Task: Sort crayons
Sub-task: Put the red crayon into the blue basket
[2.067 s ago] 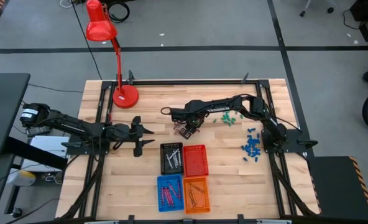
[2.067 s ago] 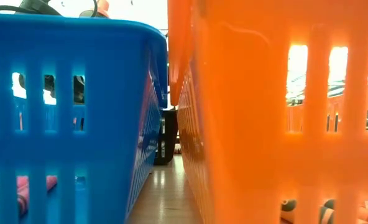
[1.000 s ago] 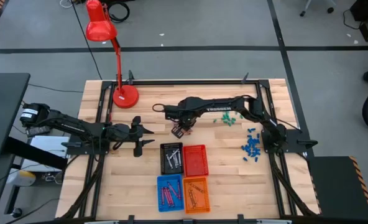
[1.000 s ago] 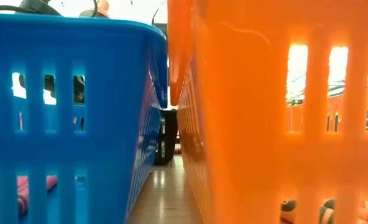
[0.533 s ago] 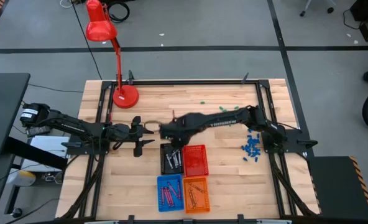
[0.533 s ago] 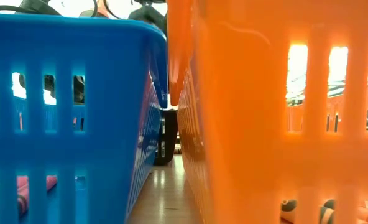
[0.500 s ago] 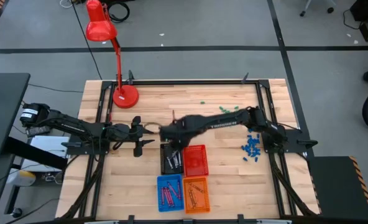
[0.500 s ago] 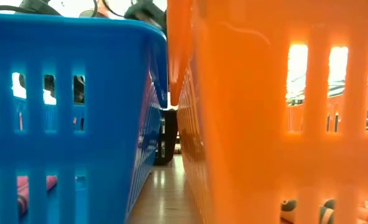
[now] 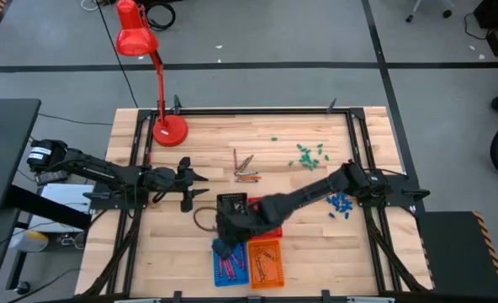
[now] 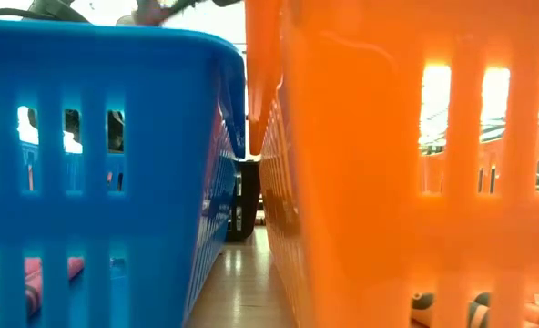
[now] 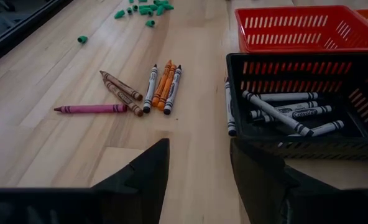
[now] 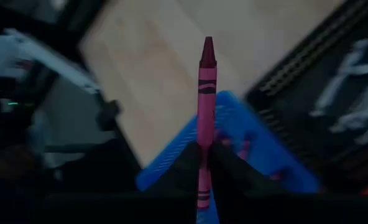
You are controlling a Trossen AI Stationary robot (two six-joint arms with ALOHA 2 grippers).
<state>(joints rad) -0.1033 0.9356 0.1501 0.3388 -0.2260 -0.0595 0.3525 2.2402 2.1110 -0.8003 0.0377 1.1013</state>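
The right gripper (image 12: 202, 163) is clenched on a magenta wax crayon (image 12: 204, 106) above the slotted blue plastic basket (image 9: 228, 258), its dark arm stretched across the pale wooden table (image 9: 316, 244) from the 3 o'clock edge toward 6 o'clock. The crayon stands up between the closed fingers, tip pointing away from the wrist, with the blue basket beneath it. More pinkish crayons lie inside that basket. Beside it at 3 o'clock sits a slotted orange plastic basket (image 9: 265, 262) holding thin sticks; just beyond at 12 o'clock stand a black plastic basket (image 11: 296, 74) containing white and grey crayons (image 11: 283, 109) and a red plastic basket (image 11: 296, 28). One pale crayon lies on the table against the black basket's outer wall. A loose cluster of brown, orange, white and pink crayons (image 11: 140, 90) lies on bare wood near centre. The left gripper (image 11: 196, 174) rests at 9 o'clock, fingers spread apart and holding nothing, near a red desk lamp (image 9: 152, 76).
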